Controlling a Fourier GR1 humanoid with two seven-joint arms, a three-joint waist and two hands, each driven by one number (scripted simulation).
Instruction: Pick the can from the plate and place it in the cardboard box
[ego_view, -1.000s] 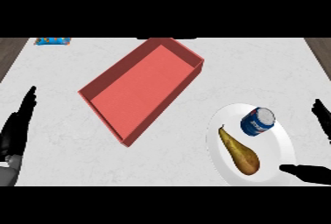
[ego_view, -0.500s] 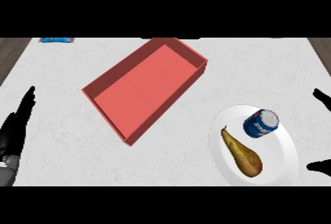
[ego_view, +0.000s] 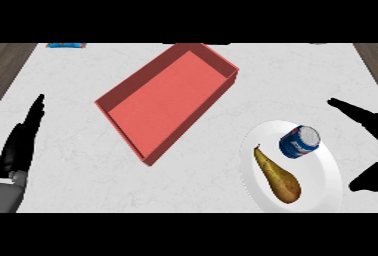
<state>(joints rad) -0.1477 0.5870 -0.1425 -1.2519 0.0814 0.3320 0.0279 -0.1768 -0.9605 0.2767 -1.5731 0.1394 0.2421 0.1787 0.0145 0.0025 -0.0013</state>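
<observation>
Lying tilted, blue can on plate

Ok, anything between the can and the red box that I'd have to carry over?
Head view: nothing stands between them. From the can toward the box there is only the plate's rim, then bare counter.

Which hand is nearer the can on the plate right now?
Right. The right hand is open at the view's right edge, just beside the plate holding the can. The left hand rests open at the far left edge, beyond the red box.
</observation>
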